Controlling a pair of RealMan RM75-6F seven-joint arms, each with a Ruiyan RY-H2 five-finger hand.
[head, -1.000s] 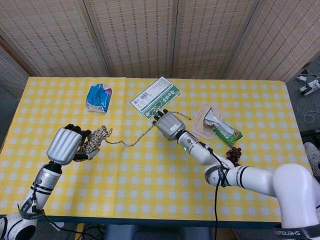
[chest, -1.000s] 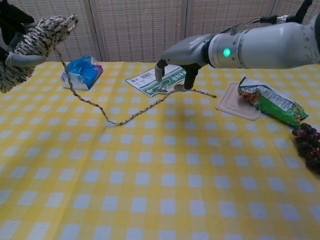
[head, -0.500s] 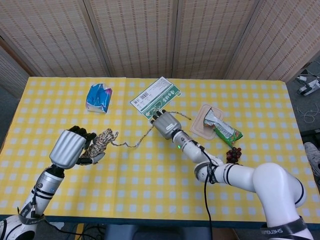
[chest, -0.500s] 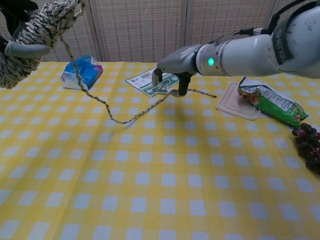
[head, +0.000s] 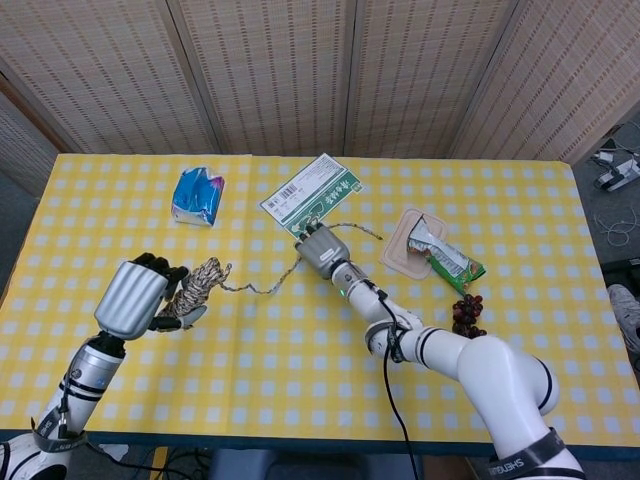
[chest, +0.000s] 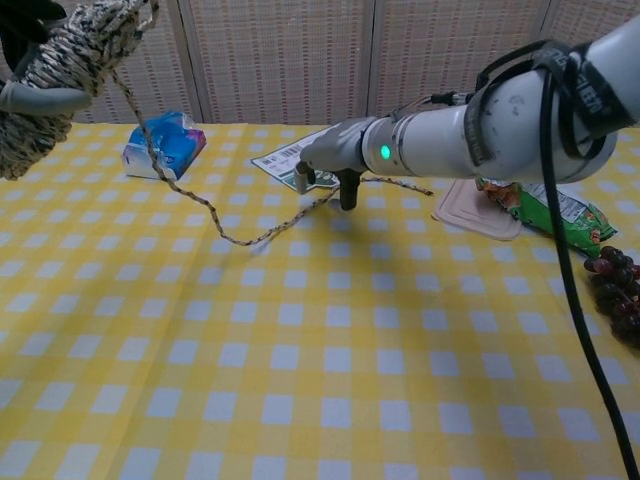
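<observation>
Right hand (head: 318, 248) has come down to the rope (chest: 255, 238), fingers curled down over the strand, grip unclear. Left hand (head: 135, 295) holds the wound rope bundle (head: 196, 285). Judgement: keep the strand lightly guided, even tension, clear of the green card (head: 312, 194) beyond the right hand.

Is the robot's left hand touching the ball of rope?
Touching. The head view shows the left hand with its fingers wrapped around the rope ball.
</observation>
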